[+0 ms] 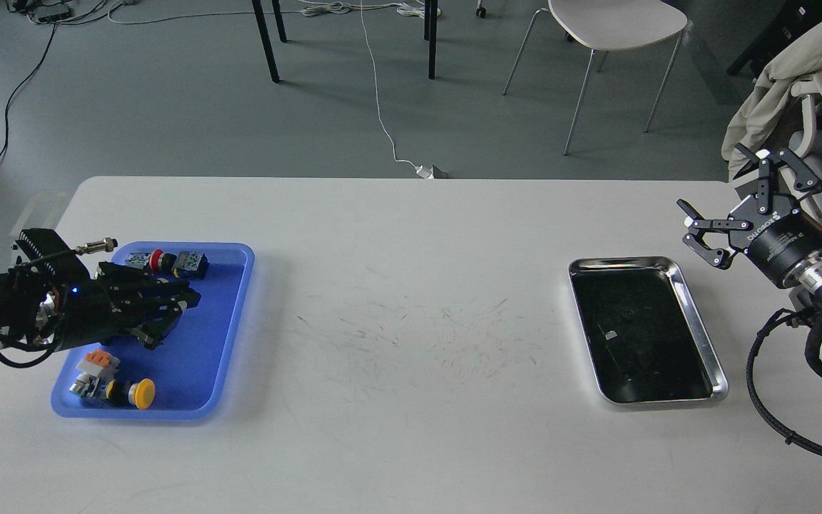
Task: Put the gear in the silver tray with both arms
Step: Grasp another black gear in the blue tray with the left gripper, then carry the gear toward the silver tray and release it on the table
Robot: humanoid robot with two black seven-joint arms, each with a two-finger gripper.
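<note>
Well, our left gripper (168, 314), its hold unclear, sits far left of the silver tray (700, 325); our spread right gripper (728, 207) hovers just beyond it.

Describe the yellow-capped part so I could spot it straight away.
Find the blue plastic tray on the white table's left side. In its near corner lies the yellow push button, beside an orange-and-grey block. It is the only yellow-capped part; the other visible cap is red.
</note>
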